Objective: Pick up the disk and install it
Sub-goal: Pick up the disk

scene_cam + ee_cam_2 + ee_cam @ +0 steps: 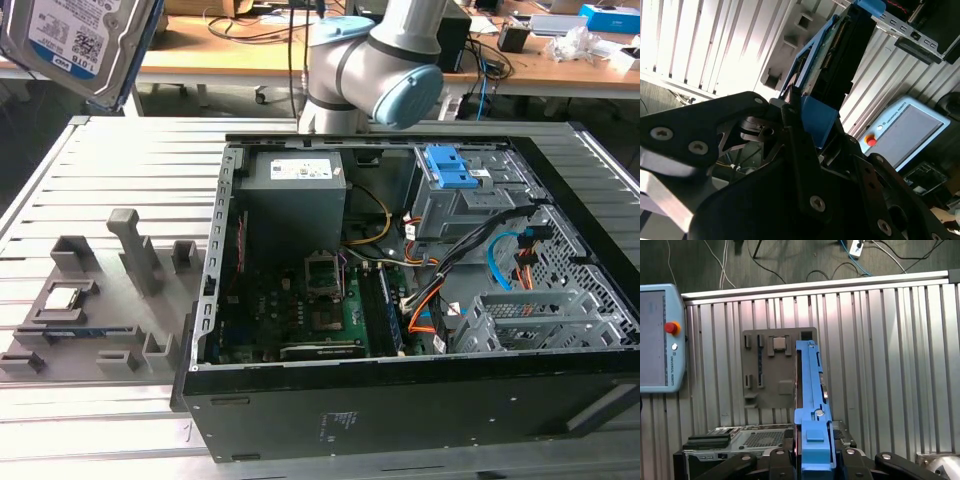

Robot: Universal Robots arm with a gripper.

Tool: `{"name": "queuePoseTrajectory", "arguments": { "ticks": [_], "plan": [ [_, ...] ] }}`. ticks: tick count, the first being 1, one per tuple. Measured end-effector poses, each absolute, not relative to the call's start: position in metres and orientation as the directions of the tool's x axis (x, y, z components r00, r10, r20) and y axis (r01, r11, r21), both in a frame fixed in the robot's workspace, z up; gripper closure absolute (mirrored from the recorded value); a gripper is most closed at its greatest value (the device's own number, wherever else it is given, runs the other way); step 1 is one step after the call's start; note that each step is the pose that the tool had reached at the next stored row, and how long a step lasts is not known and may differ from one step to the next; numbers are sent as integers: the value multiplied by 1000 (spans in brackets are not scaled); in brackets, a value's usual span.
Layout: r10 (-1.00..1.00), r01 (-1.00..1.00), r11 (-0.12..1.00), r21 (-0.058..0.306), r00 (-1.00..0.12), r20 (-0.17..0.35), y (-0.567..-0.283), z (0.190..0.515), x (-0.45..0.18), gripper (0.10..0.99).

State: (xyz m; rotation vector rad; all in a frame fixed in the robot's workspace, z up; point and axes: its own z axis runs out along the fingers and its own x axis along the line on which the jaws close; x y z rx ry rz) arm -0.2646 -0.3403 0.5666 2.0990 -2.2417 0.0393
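Your hand (813,456) pinches the disk (809,385) edge-on, held clear above the ribbed metal bench (890,365); grey tray (765,385) and open computer case (400,400) sit on it.

Slatted table (120,160): grey fixture (100,305), open case (400,410)

Even light in the exterior view, disk (75,40) slightly soft, glare whitening slatted table (695,45) in second wrist view

Printed label on the disk (75,45), sticker on the power supply (295,200), lettering on the teach pendant (660,340)
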Motion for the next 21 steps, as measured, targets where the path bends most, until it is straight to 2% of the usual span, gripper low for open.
{"name": "queuePoseTrajectory", "arguments": {
  "ticks": [21],
  "plan": [
    [-996, -997, 67, 30, -65, 69, -340, 567, -181, 718]
  ]
}}
